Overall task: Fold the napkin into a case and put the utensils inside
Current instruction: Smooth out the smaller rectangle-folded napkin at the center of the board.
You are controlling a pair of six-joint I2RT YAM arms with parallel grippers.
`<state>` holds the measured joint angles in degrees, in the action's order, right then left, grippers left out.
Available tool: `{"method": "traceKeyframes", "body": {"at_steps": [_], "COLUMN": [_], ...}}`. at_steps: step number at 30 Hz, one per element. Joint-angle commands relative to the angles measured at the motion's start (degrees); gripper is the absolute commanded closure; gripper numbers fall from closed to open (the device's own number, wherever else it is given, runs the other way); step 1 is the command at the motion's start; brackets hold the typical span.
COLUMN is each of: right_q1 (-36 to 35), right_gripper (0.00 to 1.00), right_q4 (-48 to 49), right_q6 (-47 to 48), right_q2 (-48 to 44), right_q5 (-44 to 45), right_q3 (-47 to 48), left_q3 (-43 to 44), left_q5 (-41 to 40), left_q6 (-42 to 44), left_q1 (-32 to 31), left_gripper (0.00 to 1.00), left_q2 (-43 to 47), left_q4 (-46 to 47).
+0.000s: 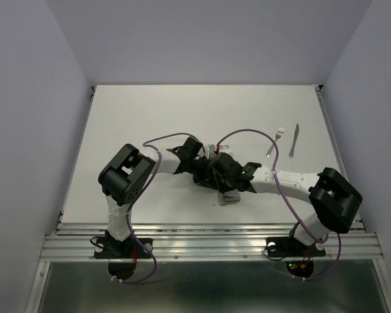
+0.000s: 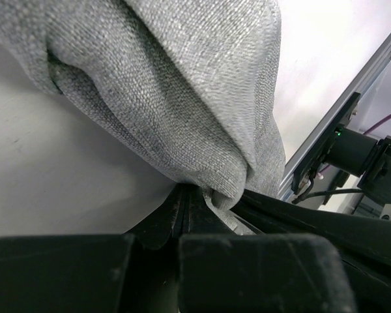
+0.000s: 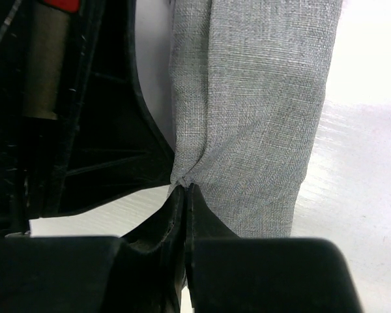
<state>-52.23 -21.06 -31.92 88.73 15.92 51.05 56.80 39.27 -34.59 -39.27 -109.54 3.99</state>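
Note:
The grey napkin (image 2: 169, 85) lies folded on the table by my left gripper (image 2: 189, 189), which is shut on its edge. My right gripper (image 3: 186, 186) is shut on a pinched fold of the same napkin (image 3: 254, 117), which lies on the table as a narrow strip. In the top view both grippers meet over the table's middle, the left gripper (image 1: 203, 160) close against the right gripper (image 1: 220, 175), and only a small piece of napkin (image 1: 229, 198) shows below them. The silver fork (image 1: 275, 142) and knife (image 1: 294, 140) lie side by side at the right, beyond the right arm.
The white table (image 1: 182, 117) is bounded by an aluminium rail (image 1: 208, 242) at the near edge and by grey walls on the other sides. The left arm's black body (image 3: 72, 98) crowds the right wrist view.

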Motion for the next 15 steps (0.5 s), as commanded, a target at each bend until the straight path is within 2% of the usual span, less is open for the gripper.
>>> {"method": "traceKeyframes", "body": {"at_steps": [1,15], "right_q1": [-0.7,-0.7], "right_gripper": [0.99,0.99], "right_q4": [0.8,3.7], "right_q6": [-0.2,-1.5], "right_q2": [-2.3,1.3], "right_q5": [1.2,-1.2], "right_q3": [3.1,0.7], "left_q3": [-1.6,-1.8], "left_q5": [-0.8,-2.2], "left_q6": [0.8,0.8], "left_q1": [-0.8,-0.7], "left_gripper": [1.00,1.00], "left_q2": [-1.0,1.3], "left_q4": [-0.8,-3.3]}}
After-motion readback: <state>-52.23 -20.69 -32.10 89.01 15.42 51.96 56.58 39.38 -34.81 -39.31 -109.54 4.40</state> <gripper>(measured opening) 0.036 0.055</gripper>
